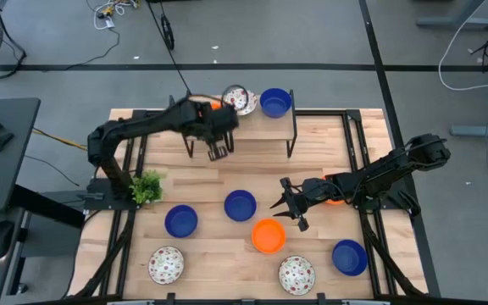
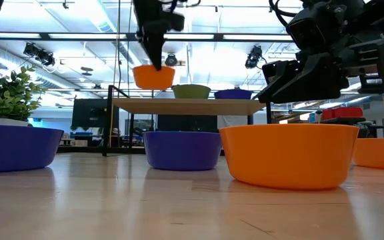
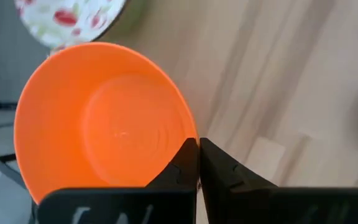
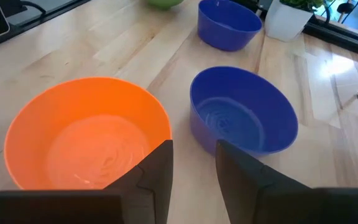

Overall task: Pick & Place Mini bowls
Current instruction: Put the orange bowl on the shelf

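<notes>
My left gripper [image 1: 214, 117] is over the left end of the raised shelf [image 1: 252, 121] at the far side, shut on an orange mini bowl [image 2: 153, 77]. A speckled bowl [image 1: 238, 99] and a blue bowl [image 1: 275, 102] stand on the shelf. My right gripper [image 1: 285, 203] hangs open in the air mid-table, above and just beyond another orange bowl [image 1: 268, 235]. In the right wrist view its fingers [image 4: 194, 162] frame that orange bowl [image 4: 89, 143] and a blue bowl [image 4: 244, 118]. My left gripper pinches the orange bowl's rim [image 3: 188, 135], one finger inside the bowl and one outside. The fingers [image 2: 153, 52] come from above, pointing down. The bowl hangs below them, roughly level and lifted clear of the shelf top [image 2: 185, 105].
On the table stand blue bowls [image 1: 240, 205] [image 1: 180, 220] [image 1: 349, 257], speckled bowls [image 1: 166, 264] [image 1: 296, 274] and an orange bowl [image 1: 335, 198] partly under the right arm. A small green plant [image 1: 146, 186] sits at the left. Bare wood lies between shelf and bowls.
</notes>
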Robot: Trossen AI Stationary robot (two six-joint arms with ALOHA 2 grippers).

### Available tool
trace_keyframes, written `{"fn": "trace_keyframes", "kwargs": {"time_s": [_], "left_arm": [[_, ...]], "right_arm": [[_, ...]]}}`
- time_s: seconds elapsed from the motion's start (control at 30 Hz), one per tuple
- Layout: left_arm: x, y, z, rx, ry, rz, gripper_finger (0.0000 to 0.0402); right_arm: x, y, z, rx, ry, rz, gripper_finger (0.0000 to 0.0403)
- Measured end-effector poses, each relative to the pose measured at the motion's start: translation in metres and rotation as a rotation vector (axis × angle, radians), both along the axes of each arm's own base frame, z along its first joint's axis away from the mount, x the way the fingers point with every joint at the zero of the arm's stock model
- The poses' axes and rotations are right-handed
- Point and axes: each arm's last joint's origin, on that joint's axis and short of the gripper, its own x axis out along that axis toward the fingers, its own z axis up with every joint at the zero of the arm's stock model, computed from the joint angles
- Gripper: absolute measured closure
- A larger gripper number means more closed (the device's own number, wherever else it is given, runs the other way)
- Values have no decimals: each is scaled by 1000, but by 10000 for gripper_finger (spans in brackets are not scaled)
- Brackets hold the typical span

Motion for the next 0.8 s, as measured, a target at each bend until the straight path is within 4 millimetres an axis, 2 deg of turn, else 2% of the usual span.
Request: {"fn": "trace_keyframes", "kwargs": {"time_s": [0.17, 0.37, 0.57, 0.8], "left_arm": [[-10, 30, 0, -27, -10, 80, 395], [-19, 52, -1, -71, -30, 112, 388], [-22, 63, 1, -61, -60, 141, 385], [-20, 67, 2, -55, -92, 122, 384]], "right_arm": [[0, 0, 0, -1, 0, 1, 280], [0, 0, 0, -9, -5, 5, 280], [0, 0, 0, -16, -7, 9, 280], [0, 0, 0, -16, -7, 9, 280]]}}
